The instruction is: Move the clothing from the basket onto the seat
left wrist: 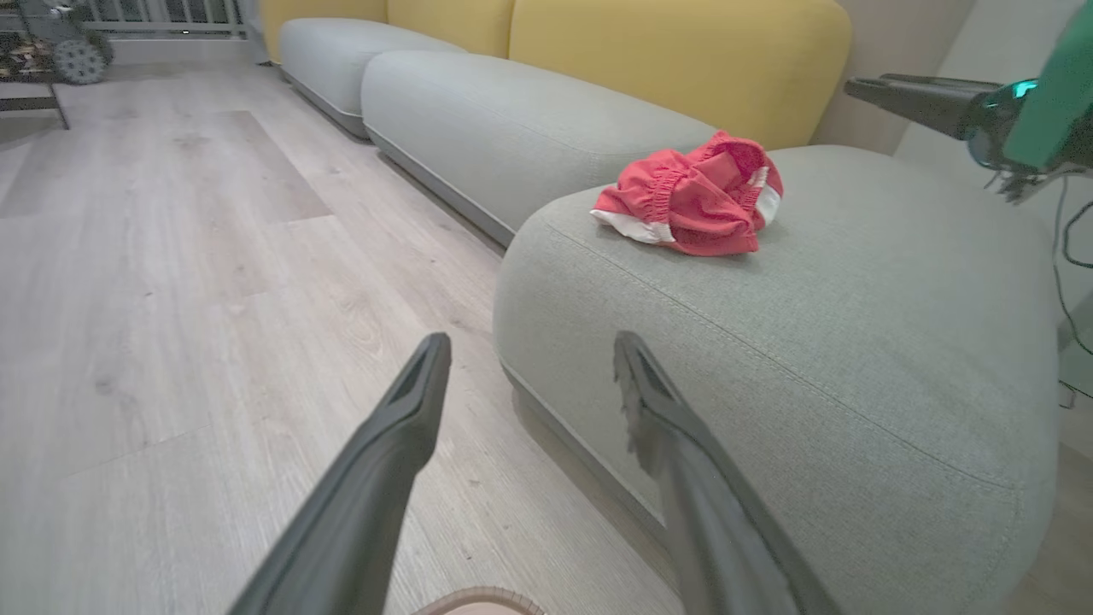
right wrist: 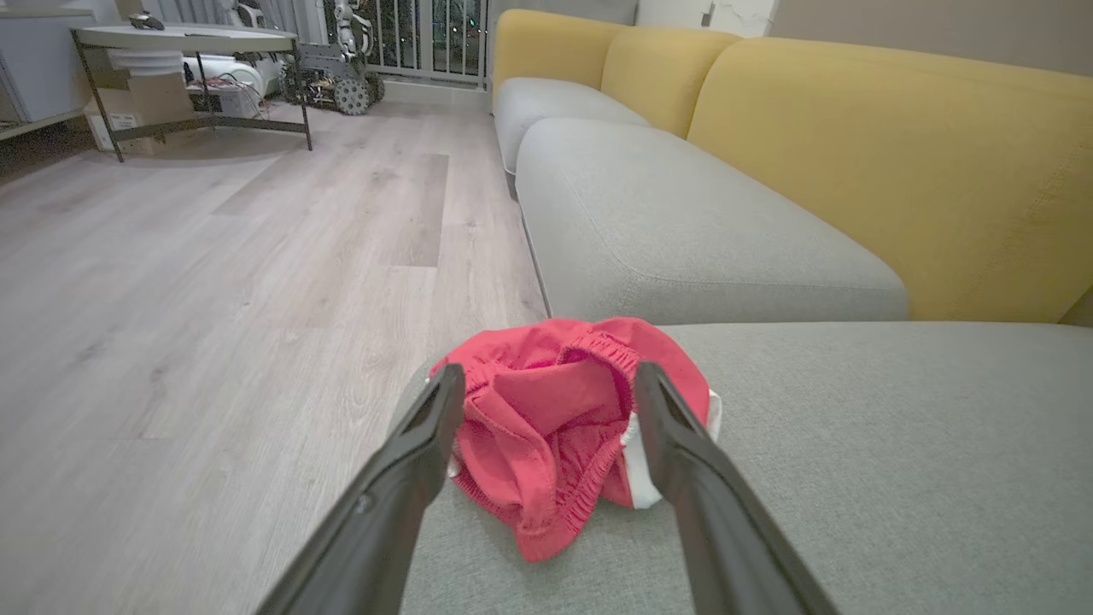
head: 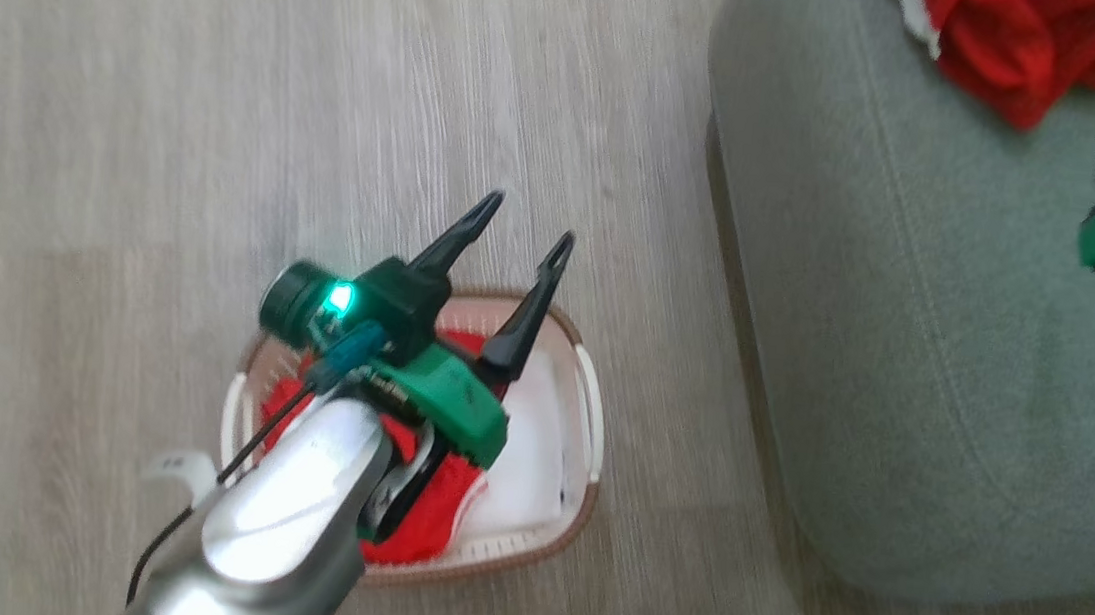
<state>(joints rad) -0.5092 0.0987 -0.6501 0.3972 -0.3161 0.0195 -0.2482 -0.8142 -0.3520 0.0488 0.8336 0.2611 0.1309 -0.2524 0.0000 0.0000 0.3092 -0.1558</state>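
Left fingers (head: 462, 231) wide and empty above the basket (head: 591, 452); its clothing (head: 426, 527) looks soft, light, limp: pinch the red bunch at 6 o'clock. Right fingers (right wrist: 401, 478) wide.

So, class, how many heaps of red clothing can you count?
2. One heap lies on the seat; the other heap sits in the basket beneath the left gripper. More may be hidden.

The basket (head: 524, 548) is set on the floor (head: 120, 156), just left of the seat (head: 907, 332), with one garment (head: 426, 522) lying in it. The left hand (head: 528, 217) is held above the basket. A second garment (right wrist: 546, 427) is laid on the seat, before the right hand (right wrist: 550, 374).
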